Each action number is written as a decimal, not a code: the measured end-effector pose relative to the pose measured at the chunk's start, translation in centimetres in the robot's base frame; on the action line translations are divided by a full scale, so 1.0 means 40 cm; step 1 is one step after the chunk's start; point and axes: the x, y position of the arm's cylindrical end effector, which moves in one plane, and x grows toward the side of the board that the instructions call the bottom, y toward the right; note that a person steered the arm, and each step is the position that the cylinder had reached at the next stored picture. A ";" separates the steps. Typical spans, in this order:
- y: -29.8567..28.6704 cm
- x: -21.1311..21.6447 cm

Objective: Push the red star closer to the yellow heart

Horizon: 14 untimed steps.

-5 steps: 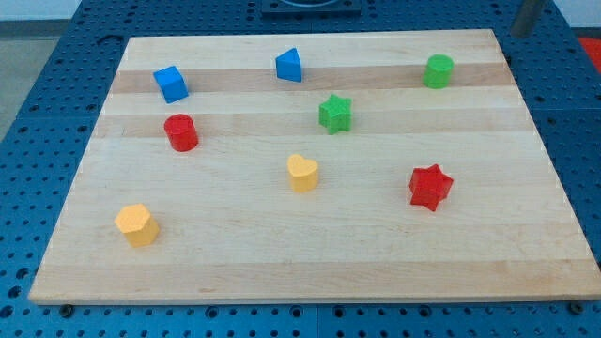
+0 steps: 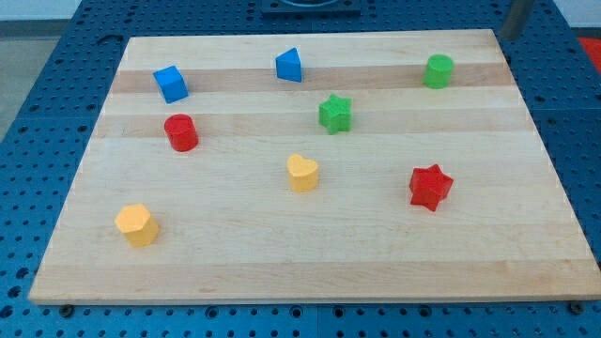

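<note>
Gripperless, my tip (image 2: 512, 34) hangs beyond the worktop's (image 2: 526, 263) upper right corner, touching nothing; approaching carelessly could knock the red star (image 2: 430, 187) past the yellow heart (image 2: 302, 174).

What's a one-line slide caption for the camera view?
Red star sits toward the view's right of the yellow heart on the wooden board; my tip hovers off the board's top-right corner.

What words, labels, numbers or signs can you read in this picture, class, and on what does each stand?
None can be read. The wooden board is bare wood. The red star, the yellow heart and the other blocks are plain colours with no marks. The blue pegboard shows only holes.
</note>
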 end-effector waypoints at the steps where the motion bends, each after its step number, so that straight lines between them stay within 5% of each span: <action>1: -0.017 0.027; 4: -0.043 0.343; 8: -0.154 0.444; 10: -0.173 0.697; 12: -0.485 0.721; 14: -0.617 0.717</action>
